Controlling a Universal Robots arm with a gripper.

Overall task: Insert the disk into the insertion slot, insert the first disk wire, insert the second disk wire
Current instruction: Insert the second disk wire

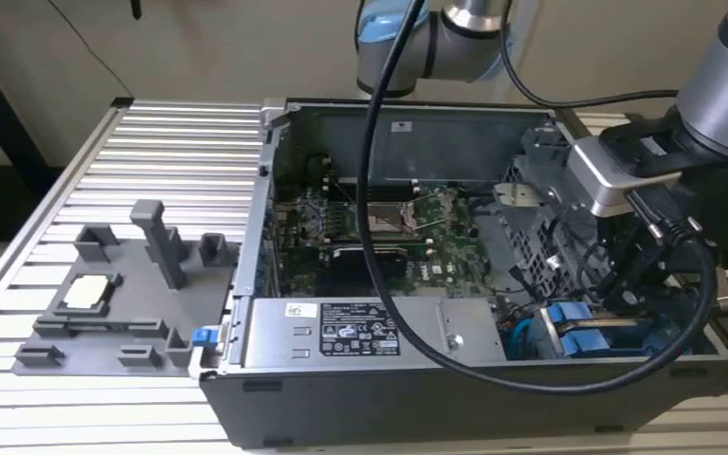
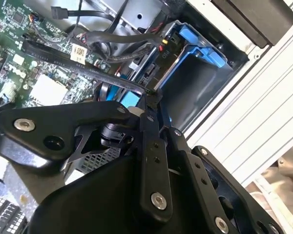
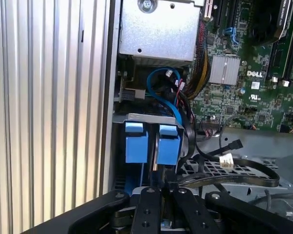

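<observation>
Blue-framed disk sits in its slot, 4 o'clock in the exterior view; your gripper is closed on a wire, likely to plug it.

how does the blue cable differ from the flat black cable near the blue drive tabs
The blue cable is thin and bright blue; the flat black cable is a wide dark band. The blue cable arcs toward the blue drive tabs, while the flat black cable lies looped over perforated grey metal. Both run loose beside the motherboard.

A printed white label sits on the power supply; white lettering marks the motherboard.
</observation>
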